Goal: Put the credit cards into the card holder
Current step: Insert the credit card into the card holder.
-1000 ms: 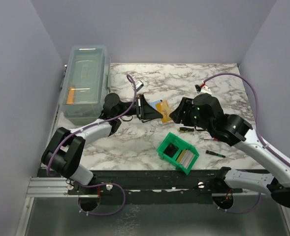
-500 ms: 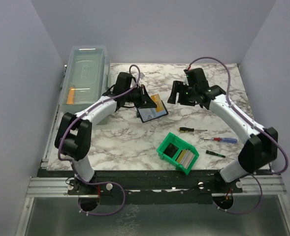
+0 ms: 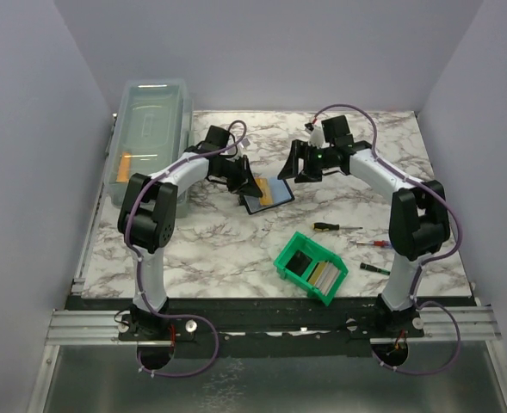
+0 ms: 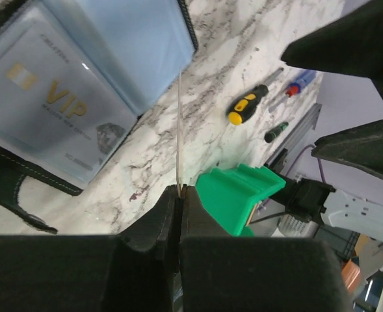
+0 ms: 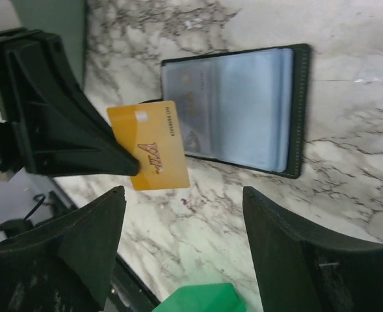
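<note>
The card holder [image 3: 255,204] lies open on the marble, blue-grey inner face up, with a VIP card under its clear pocket [image 4: 54,117]. My left gripper [image 3: 246,179] is shut on an orange-gold credit card [image 5: 151,144], held on edge just above the holder's near side. In the left wrist view the card [image 4: 179,130] shows edge-on, rising from the closed jaws [image 4: 179,190]. My right gripper [image 3: 298,163] is open and empty, hovering just right of the holder [image 5: 243,107]. More cards, dark and cream [image 3: 322,275], stand in the green bin.
The green bin [image 3: 285,255] sits near the front centre. Three screwdrivers lie to its right: yellow-black [image 3: 335,227], red-blue [image 3: 382,244], small dark one [image 3: 375,268]. A clear lidded box [image 3: 150,142] stands along the left edge.
Both arms have reached further out over the table. My right gripper has moved left towards the card holder. My left gripper still holds the orange card by the holder.
</note>
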Controlling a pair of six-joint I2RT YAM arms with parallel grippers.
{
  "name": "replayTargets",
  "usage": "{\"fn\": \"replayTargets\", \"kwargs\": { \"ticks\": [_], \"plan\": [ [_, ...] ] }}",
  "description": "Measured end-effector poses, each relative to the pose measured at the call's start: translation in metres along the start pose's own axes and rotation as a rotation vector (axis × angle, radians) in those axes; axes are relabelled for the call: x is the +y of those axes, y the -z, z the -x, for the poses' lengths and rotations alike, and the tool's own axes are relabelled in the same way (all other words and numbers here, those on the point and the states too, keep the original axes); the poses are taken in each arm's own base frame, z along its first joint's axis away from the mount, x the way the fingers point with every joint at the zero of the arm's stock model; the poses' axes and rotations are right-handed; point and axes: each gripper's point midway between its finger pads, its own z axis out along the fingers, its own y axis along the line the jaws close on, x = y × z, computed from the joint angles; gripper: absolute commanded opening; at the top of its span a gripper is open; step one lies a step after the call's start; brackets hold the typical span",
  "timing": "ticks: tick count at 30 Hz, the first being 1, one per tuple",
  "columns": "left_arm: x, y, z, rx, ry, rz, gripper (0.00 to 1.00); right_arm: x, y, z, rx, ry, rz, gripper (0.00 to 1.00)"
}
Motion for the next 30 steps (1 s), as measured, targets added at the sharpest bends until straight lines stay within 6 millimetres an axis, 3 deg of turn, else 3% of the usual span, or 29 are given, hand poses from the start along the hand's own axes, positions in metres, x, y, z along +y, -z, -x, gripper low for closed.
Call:
{"fn": "replayTargets", "kwargs": {
  "ticks": [4, 8, 13, 17, 20, 21, 25, 30],
  "plan": [
    [-0.014, 0.006, -0.005, 0.025, -0.043, -0.066, 0.00, 0.010, 0.006, -0.004, -0.001, -0.024, 0.166, 0.76],
    [-0.044, 0.022, -0.011, 0.021, -0.118, -0.151, 0.00, 0.020, 0.016, -0.019, 0.019, -0.060, 0.303, 0.75],
    [-0.093, 0.043, -0.028, 0.006, -0.252, -0.254, 0.00, 0.048, 0.040, -0.025, -0.002, -0.044, 0.436, 0.61],
    [-0.119, 0.050, -0.045, 0.011, -0.321, -0.312, 0.00, 0.073, 0.062, -0.026, -0.034, -0.018, 0.539, 0.36],
    [-0.128, 0.051, -0.052, 0.017, -0.339, -0.334, 0.00, 0.085, 0.074, -0.030, -0.046, -0.017, 0.599, 0.03],
    [-0.129, 0.051, -0.053, 0.017, -0.340, -0.337, 0.02, 0.087, 0.077, -0.032, -0.051, -0.016, 0.617, 0.01],
    [-0.130, 0.053, -0.058, 0.012, -0.298, -0.346, 0.23, 0.096, 0.088, -0.039, -0.071, -0.033, 0.669, 0.00],
    [-0.143, 0.064, -0.061, -0.071, -0.249, -0.416, 0.26, 0.107, 0.103, -0.040, -0.112, -0.037, 0.716, 0.00]
  ]
}}
